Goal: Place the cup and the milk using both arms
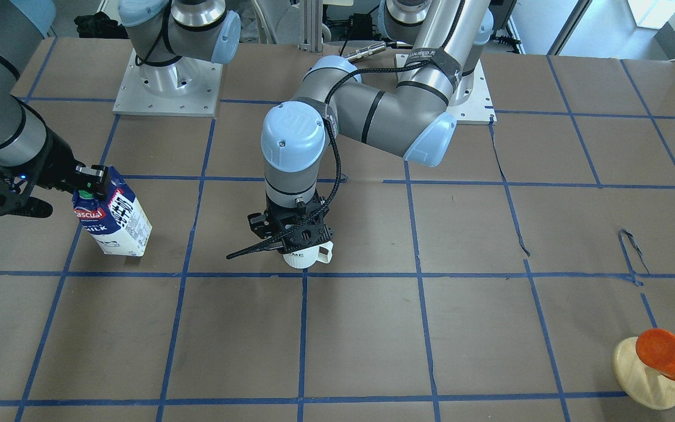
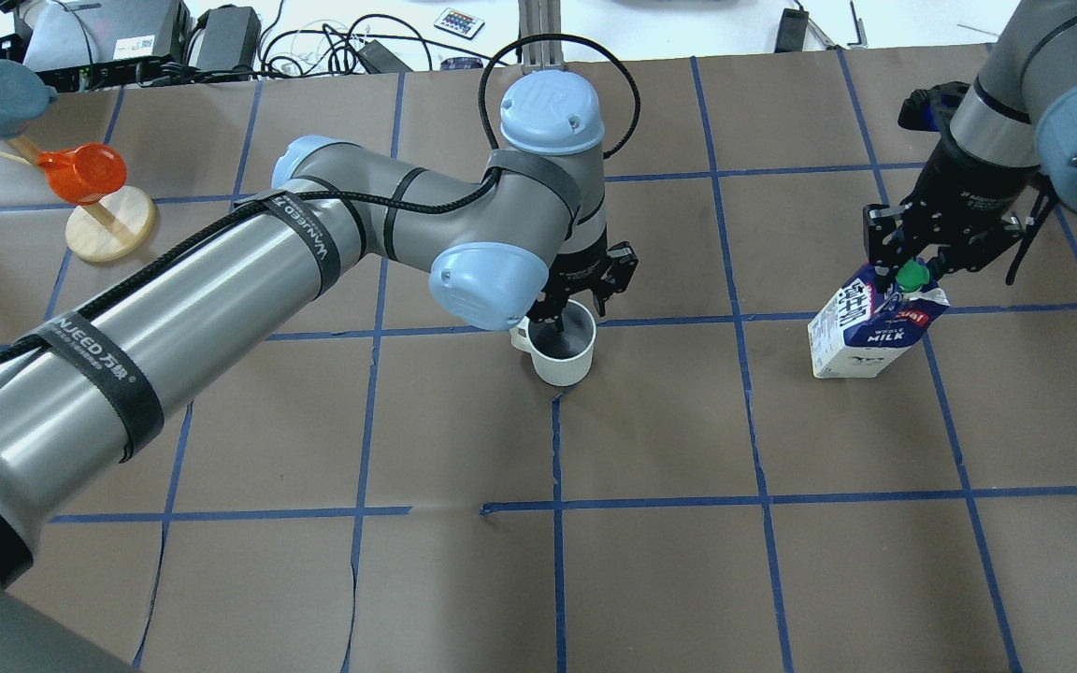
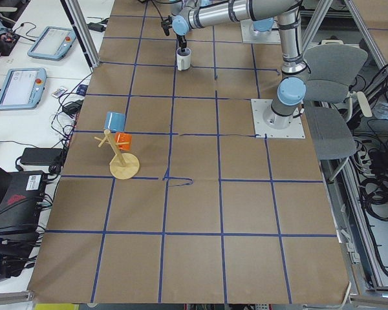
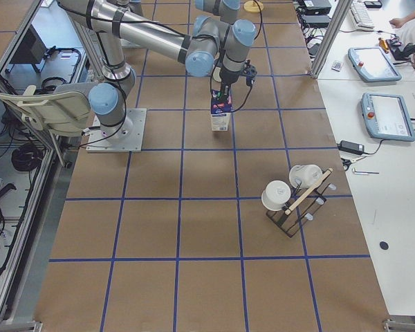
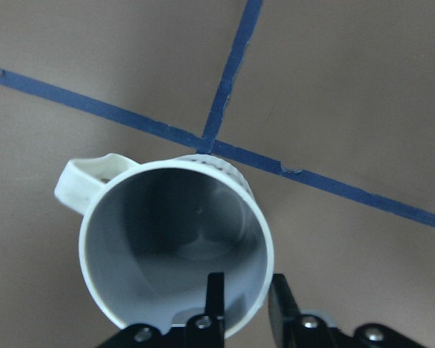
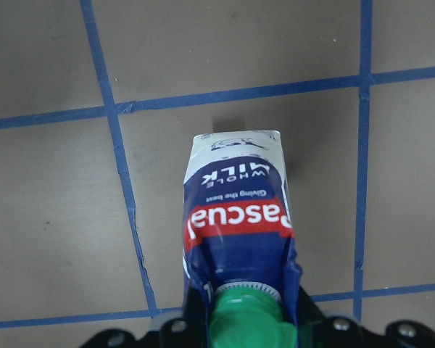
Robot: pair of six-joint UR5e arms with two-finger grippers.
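White cup (image 2: pixel 564 360), grey inside; blue-white milk (image 2: pixel 868 329), green cap, red label

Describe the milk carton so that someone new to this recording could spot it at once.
On the brown table with its blue tape grid, look to the robot's right side, where the right gripper clamps the top of the milk carton. It is a small dark-blue and white gable-top box with a green cap and a red label, unlike the round white cup at the centre.

Front and overhead cameras face each other across the table (image 2: pixel 651 579) (both steep); wrist cameras look straight down, close.
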